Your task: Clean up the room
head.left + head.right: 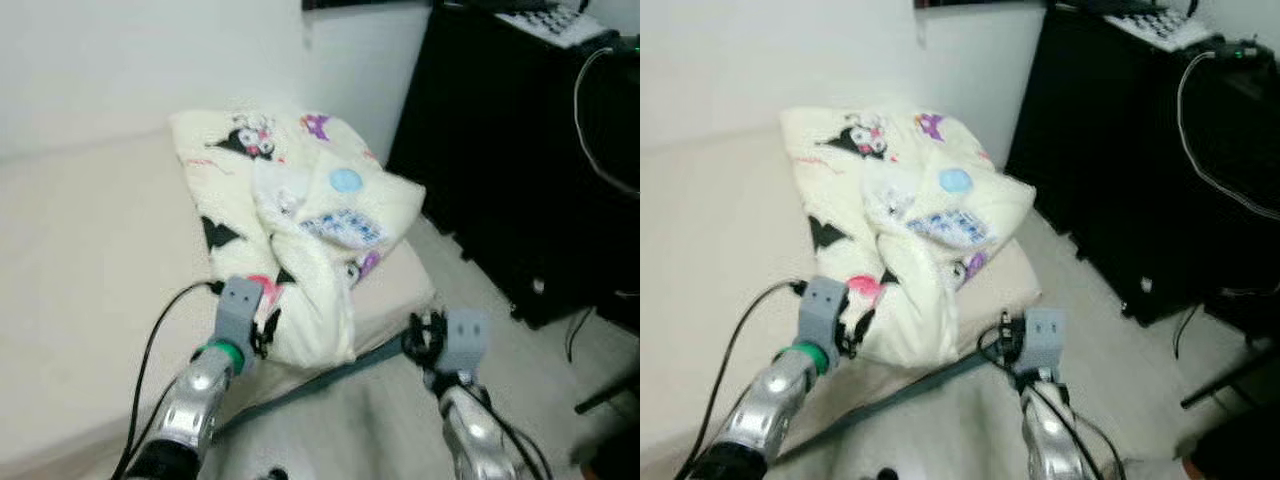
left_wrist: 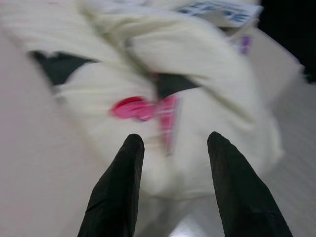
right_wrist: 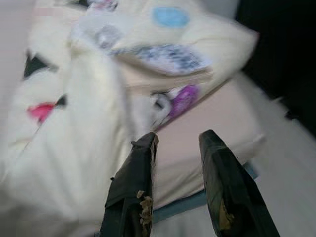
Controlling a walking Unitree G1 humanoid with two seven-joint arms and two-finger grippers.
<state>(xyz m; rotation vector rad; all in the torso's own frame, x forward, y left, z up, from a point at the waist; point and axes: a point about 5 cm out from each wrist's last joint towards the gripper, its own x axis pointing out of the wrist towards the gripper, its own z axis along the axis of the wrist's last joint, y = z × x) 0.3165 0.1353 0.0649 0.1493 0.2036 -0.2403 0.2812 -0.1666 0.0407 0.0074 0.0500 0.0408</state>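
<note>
A cream blanket (image 1: 290, 220) printed with cartoon figures lies crumpled on the corner of a beige mattress (image 1: 90, 280). My left gripper (image 2: 173, 143) is open right at the blanket's near edge, over a pink patch (image 2: 140, 108). My right gripper (image 3: 177, 143) is open too, held over the mattress corner just to the right of the blanket's hanging fold (image 3: 74, 163). Both silver arms (image 1: 200, 400) reach forward from below, the right one (image 1: 470, 420) above the floor.
A black cabinet (image 1: 510, 160) stands to the right with a keyboard (image 1: 555, 22) on top and cables (image 1: 590, 110) hanging. Pale floor (image 1: 480, 300) runs between the mattress and the cabinet. A white wall (image 1: 120, 60) backs the mattress.
</note>
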